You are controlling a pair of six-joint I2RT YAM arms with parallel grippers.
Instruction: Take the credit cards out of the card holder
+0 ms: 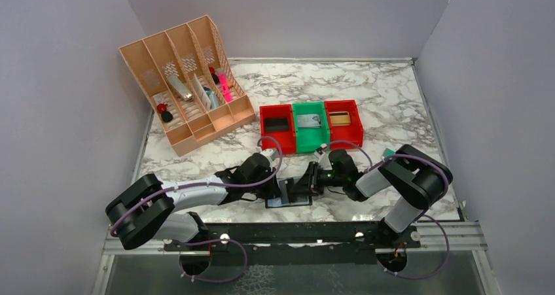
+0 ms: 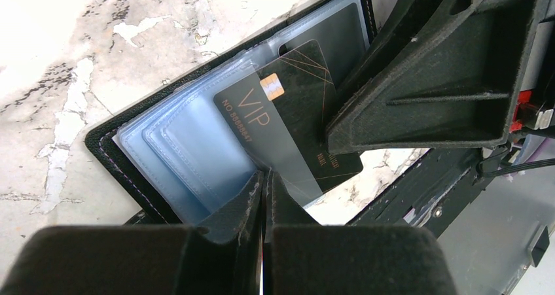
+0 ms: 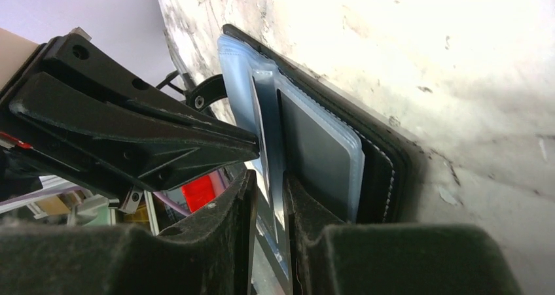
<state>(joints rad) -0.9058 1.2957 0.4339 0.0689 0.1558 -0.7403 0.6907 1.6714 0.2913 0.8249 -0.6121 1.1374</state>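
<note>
The black card holder (image 1: 292, 201) lies open on the marble near the front edge. In the left wrist view its black cover (image 2: 108, 148) frames blue-grey plastic sleeves (image 2: 190, 148). A black credit card (image 2: 288, 105) marked VIP sticks halfway out of a sleeve. My left gripper (image 2: 265, 180) is shut on the edge of a clear sleeve of the holder. My right gripper (image 3: 269, 184) is closing on the thin card (image 3: 268, 138), with the holder (image 3: 386, 161) just to its right. Both grippers meet over the holder in the top view, left (image 1: 280, 190) and right (image 1: 313, 179).
Red (image 1: 276, 126), green (image 1: 309, 123) and red (image 1: 343, 120) bins stand in a row behind the holder. A tan desk organiser (image 1: 186, 79) stands at the back left. The black front rail (image 1: 294, 233) runs just in front of the holder. Grey walls enclose three sides.
</note>
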